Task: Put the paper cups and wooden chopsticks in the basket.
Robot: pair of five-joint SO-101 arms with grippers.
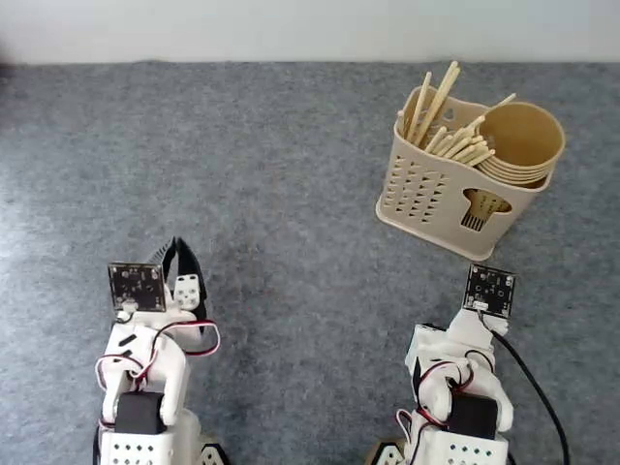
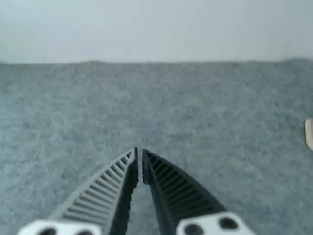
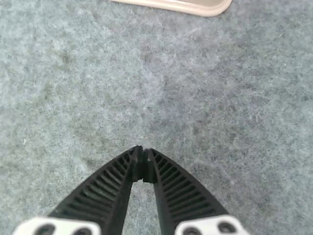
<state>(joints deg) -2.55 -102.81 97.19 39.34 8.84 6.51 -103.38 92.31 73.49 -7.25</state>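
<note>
1. Left wrist view: the left gripper has its two black ribbed jaws closed tip to tip. Nothing is held between them, and they sit above a grey mat.
2. Right wrist view: the right gripper is also closed and empty. Its tips meet over the mat, and the bottom edge of the basket lies a little ahead of it.
3. High view: the right arm sits near the basket, just in front of it. The left arm sits well apart from the basket, off to one side across the mat.
4. The basket is cream plastic with slotted walls and two compartments side by side.
5. The wooden chopsticks stand bundled in one compartment, leaning, with their ends poking above the basket's rim.
6. The paper cups are nested in a tilted stack in the other compartment, touching the chopsticks.
7. Every cup and chopstick in sight is inside the basket, so the task looks complete. As far as I can judge, nothing is left to pick up.
</note>
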